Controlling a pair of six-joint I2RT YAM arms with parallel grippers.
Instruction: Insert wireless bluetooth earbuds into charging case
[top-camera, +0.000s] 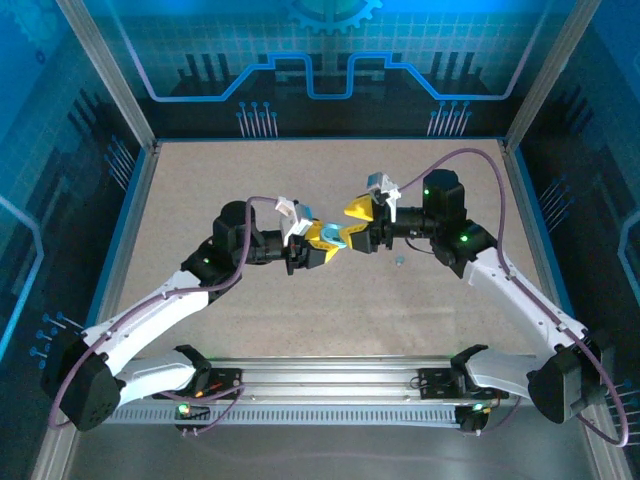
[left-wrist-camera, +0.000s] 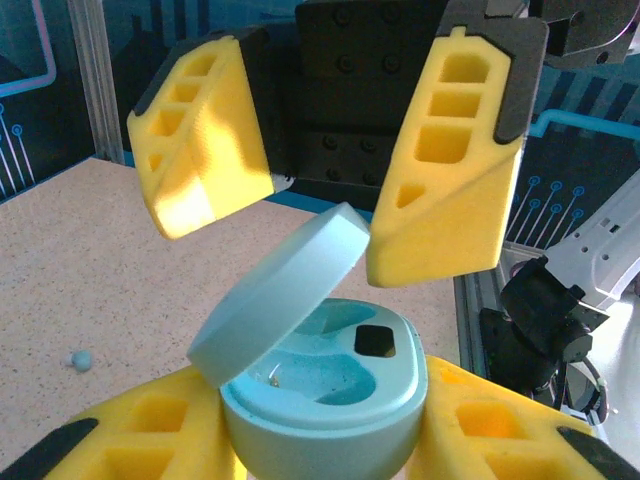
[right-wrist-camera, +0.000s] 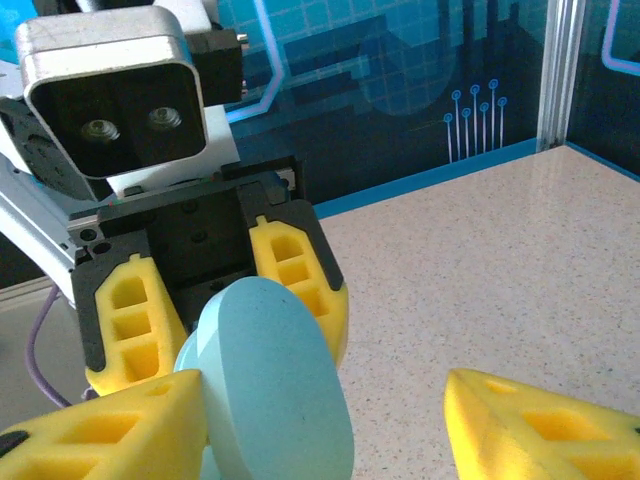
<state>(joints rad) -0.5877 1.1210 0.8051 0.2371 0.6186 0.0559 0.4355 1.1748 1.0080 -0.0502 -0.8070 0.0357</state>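
The left end effector (left-wrist-camera: 320, 445) is clamping the open charging case (left-wrist-camera: 330, 400); the right end effector (left-wrist-camera: 315, 225) is hanging open, empty, probably about to close on or push the case's raised lid.

The white-shelled left arm (top-camera: 150, 310) stretches forward from its base and folds inward at a black elbow. Its wrist is roughly level, and the left gripper (top-camera: 328, 240), with blocky yellow fingers (left-wrist-camera: 140, 440), is clamped from both sides on the base of the pale blue round charging case (left-wrist-camera: 330, 400). The matching right arm (top-camera: 510, 280) mirrors that bend. The right gripper (top-camera: 353, 224) faces the case from the opposite side, slightly above it, jaws spread wide. One of its yellow fingers (left-wrist-camera: 440, 170) sits right beside the case's raised lid (left-wrist-camera: 280, 290).
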